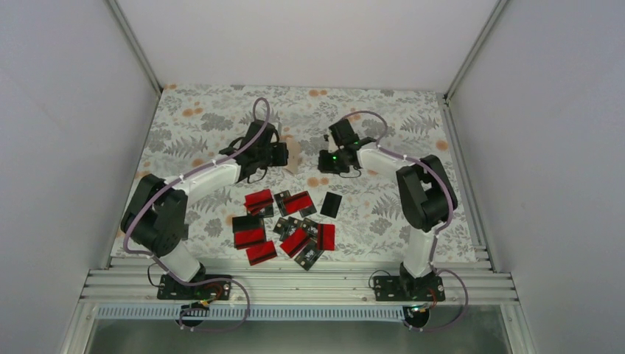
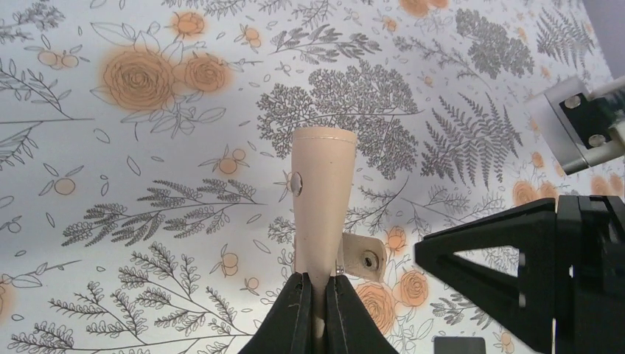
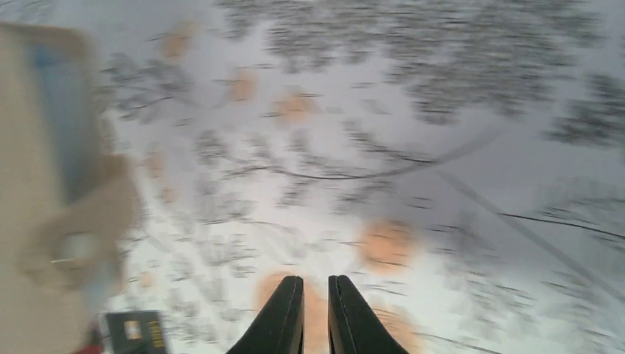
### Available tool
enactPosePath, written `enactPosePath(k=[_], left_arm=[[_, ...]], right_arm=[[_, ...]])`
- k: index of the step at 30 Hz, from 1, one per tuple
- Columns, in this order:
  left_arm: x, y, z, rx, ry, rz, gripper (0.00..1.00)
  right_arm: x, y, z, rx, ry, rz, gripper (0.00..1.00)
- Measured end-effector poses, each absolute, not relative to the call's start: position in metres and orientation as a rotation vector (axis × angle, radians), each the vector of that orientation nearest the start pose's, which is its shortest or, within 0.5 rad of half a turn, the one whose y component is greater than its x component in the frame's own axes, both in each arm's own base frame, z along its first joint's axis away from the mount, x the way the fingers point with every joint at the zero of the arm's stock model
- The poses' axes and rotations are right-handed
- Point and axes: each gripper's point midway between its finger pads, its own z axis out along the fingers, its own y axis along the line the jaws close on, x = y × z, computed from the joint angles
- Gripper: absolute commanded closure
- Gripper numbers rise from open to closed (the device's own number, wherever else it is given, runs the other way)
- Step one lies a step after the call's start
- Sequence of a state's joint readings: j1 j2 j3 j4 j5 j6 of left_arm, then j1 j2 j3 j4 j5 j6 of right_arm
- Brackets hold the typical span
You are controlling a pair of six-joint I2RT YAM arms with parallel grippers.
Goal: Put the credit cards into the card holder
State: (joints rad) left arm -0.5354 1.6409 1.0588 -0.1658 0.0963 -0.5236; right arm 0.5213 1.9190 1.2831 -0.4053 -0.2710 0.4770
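Two grippers sit close together at mid-table over the flowered cloth (image 1: pixel 206 125), with the cards (image 1: pixel 289 226) nearer the arm bases. About a dozen cards are there, red-and-black, in a loose overlapping scatter. An exact count is hard from the top view. One black card (image 1: pixel 332 204) lies a bit apart on the right side of the scatter.

The left gripper (image 2: pixel 315 284) pinches the holder (image 2: pixel 322 192) by its near end, fingers pressed onto it from both sides. In the left wrist view the tan holder sticks out away from the camera, edge-on and folded, with a snap (image 2: pixel 296 182) on its side. A small tab (image 2: pixel 365 258) with a second snap pokes out right of the fingers. The pinched end is hidden between the fingers. In the top view the holder (image 1: pixel 293 156) is a pale sliver just right of the left gripper (image 1: pixel 276 153), mostly covered by it.

The right gripper (image 1: pixel 326 161) is just beside the holder, not touching it as far as shows. The right wrist view is badly smeared. The fingers (image 3: pixel 291 317) are pressed nearly together with nothing between them. The holder (image 3: pixel 44 184) is a tan blur cut off at the left edge, with a blue-grey inner face. A dark card corner (image 3: pixel 136 332) is cut off at the bottom.
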Motion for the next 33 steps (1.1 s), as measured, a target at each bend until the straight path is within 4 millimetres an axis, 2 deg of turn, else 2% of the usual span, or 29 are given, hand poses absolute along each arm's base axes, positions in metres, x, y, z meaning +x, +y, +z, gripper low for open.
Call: enactPosePath(k=[3,5,8,12,16,19,23,29,33], left_arm=[[0.385,-0.246,0.131,0.061,2.385,-0.629,0.98],[0.385,-0.246,0.131,0.061,2.384,-0.63,0.98],[0.386,-0.246,0.132,0.06,2.381,-0.631,0.98],[0.386,-0.246,0.132,0.061,2.381,-0.631,0.98],[0.386,-0.247,0.132,0.061,2.381,-0.632,0.98],[0.386,-0.247,0.132,0.061,2.38,-0.634,0.98],[0.386,-0.247,0.132,0.062,2.379,-0.639,0.98],[0.385,-0.249,0.133,0.065,2.382,-0.653,0.98],[0.384,-0.25,0.132,0.067,2.383,-0.657,0.98]], right_arm=[[0.382,0.241,0.049,-0.091,2.745,0.623,0.63],[0.382,0.234,0.051,-0.096,2.739,0.624,0.54],[0.377,0.242,0.064,-0.134,2.71,0.707,0.48],[0.374,0.266,0.101,-0.219,2.601,0.919,0.4],[0.373,0.279,0.115,-0.263,2.549,1.022,0.4],[0.371,0.286,0.114,-0.286,2.547,1.065,0.45],[0.373,0.292,0.104,-0.294,2.567,1.086,0.52],[0.375,0.297,0.079,-0.275,2.625,1.097,0.63],[0.383,0.302,0.072,-0.274,2.634,1.102,0.7]])
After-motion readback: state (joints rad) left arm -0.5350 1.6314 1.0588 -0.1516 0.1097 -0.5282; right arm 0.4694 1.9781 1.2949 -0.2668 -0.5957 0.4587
